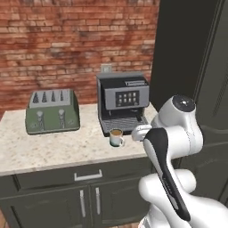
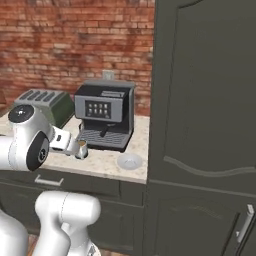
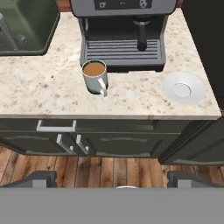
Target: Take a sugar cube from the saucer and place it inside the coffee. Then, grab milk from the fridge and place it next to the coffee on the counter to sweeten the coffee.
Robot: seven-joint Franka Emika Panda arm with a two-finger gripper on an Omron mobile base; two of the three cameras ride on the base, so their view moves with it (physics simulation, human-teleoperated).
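Note:
The coffee [image 3: 95, 75] is a white mug of brown liquid on the counter [image 3: 39, 94], just in front of the espresso machine; it also appears as the coffee [image 1: 116, 137] and the coffee [image 2: 81, 149]. To its right lies the pale round saucer [image 3: 183, 87], seen too as the saucer [image 2: 130, 161]. I cannot make out a sugar cube on it. My gripper [image 3: 113, 179] hangs open and empty, high above the counter's front edge, apart from both. The dark fridge [image 2: 205, 100] stands shut at the right; the milk is out of view.
A grey-black espresso machine [image 1: 122, 104] stands against the brick wall behind the mug. A green toaster [image 1: 52, 111] sits to the left. Dark cabinets with silver handles [image 3: 56, 127] run under the counter, over a wooden floor.

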